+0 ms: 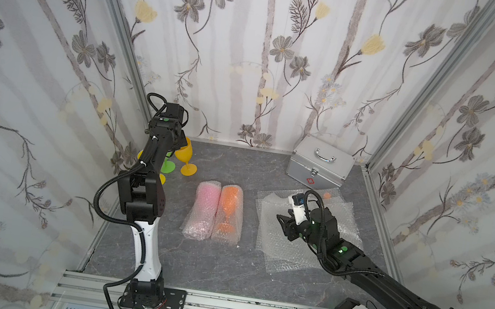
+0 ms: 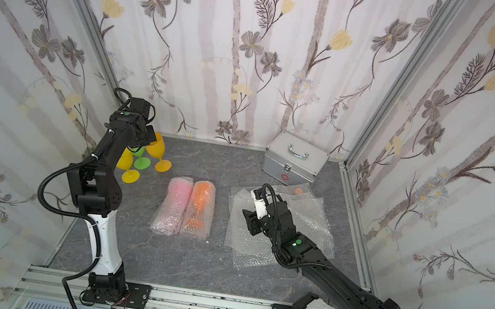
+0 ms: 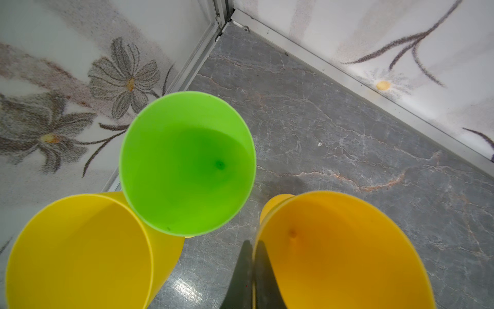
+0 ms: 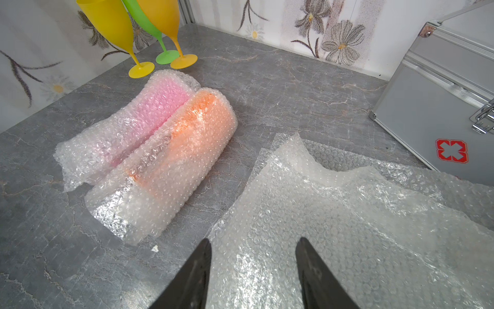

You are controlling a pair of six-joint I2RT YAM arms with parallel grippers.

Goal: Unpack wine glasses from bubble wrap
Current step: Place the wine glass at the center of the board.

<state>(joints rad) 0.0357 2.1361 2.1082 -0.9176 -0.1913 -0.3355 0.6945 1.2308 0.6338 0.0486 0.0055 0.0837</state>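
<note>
Aluminium rail, marble tabletop, floral walls; left end effector tight on amber goblet, right end effector agape, empty.

your worktop: grey, marble-veined, walled on three sides. in the far left corner, three glasses stand on their feet, close together: yellow glass, green glass, amber glass. mid-worktop you have two bubble-wrapped bundles lying side by side, touching: pink roll, orange roll. right of them, flat bubble wrap sheets, overlapping. in the far right corner, a silver case.
</note>
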